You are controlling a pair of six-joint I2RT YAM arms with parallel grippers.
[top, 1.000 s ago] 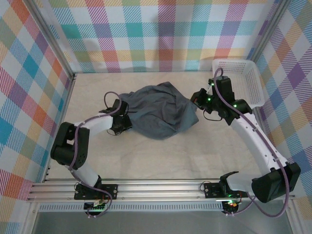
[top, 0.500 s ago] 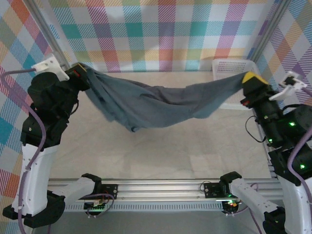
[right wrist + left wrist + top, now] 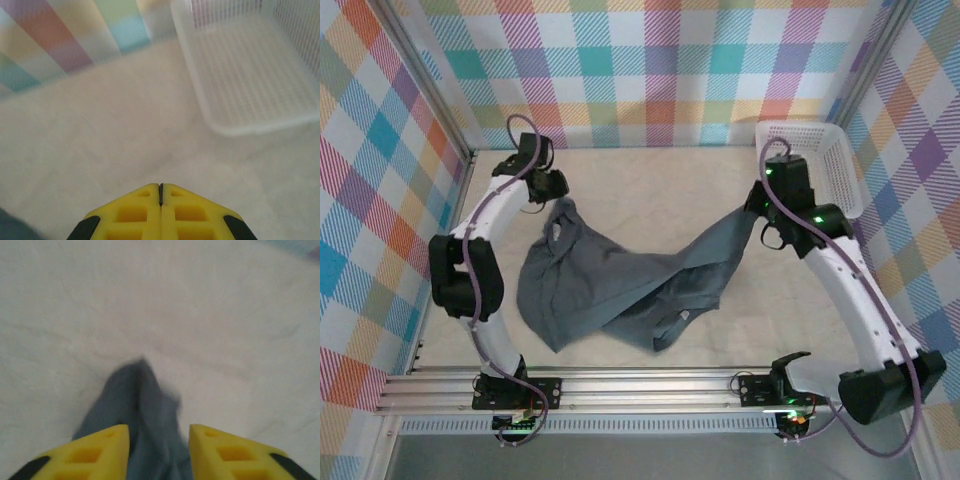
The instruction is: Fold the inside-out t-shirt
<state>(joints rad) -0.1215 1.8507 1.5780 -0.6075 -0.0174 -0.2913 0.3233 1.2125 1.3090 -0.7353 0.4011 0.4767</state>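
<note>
The inside-out t-shirt [image 3: 610, 285], plain slate blue-grey, lies crumpled and partly spread on the pale table. One corner reaches up and left to my left gripper [image 3: 552, 190]. In the left wrist view that gripper [image 3: 159, 432] is open, and a ridge of the t-shirt [image 3: 145, 410] lies loose between the yellow fingers. The shirt's right end rises in a taut strip to my right gripper [image 3: 757, 210]. My right gripper [image 3: 160, 187] is shut, with a thin dark edge of cloth pinched between its tips.
A white mesh basket [image 3: 840, 170] stands at the back right, just beyond the right gripper, and appears in the right wrist view as the basket [image 3: 250, 75]. Checked walls [image 3: 650, 70] close the back and sides. A metal rail [image 3: 650, 385] runs along the near edge.
Half a second ago both arms held the shirt stretched in the air. It has since come down onto the table, and the left gripper has opened and let go of its corner.
</note>
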